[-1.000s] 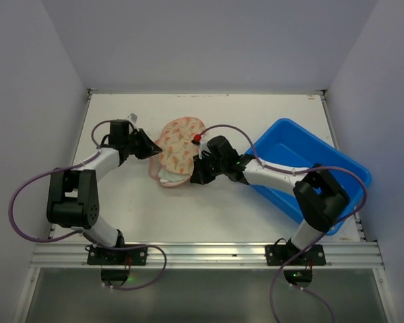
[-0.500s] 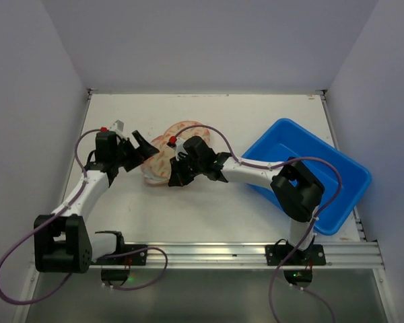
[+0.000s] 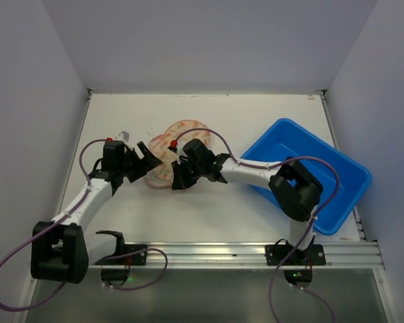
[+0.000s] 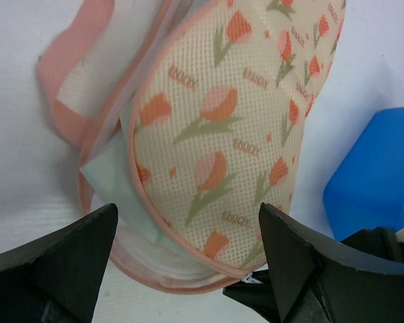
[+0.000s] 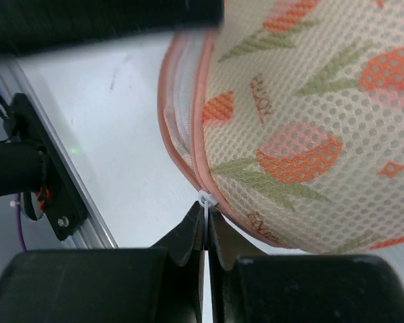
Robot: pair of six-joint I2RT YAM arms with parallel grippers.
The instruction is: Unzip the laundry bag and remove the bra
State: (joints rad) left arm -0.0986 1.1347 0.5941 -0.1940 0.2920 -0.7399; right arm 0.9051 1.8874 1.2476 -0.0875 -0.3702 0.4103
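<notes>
The laundry bag [image 3: 163, 167], pale pink mesh with orange tulip motifs, lies mid-table between both arms. In the left wrist view the laundry bag [image 4: 229, 134] gapes along its near edge, and white padded fabric of the bra [image 4: 141, 261] shows inside the gap. My left gripper [image 3: 143, 162] stands open, and in its own view the left gripper [image 4: 188, 252] has one finger on each side of the bag's near end without touching it. My right gripper [image 3: 178, 179] sits at the bag's near right edge. There the right gripper [image 5: 207, 217] is shut on the white zip pull [image 5: 205, 200].
A blue plastic tub [image 3: 323, 161] stands at the right, under the right arm's elbow; its corner [image 4: 370, 175] shows in the left wrist view. The white table [image 3: 209, 208] ends in a metal rail at the near edge.
My left gripper has opened wide and drawn back slightly toward the near left. My right gripper has moved left along the bag's edge with the zip pull; the bag bunched up.
</notes>
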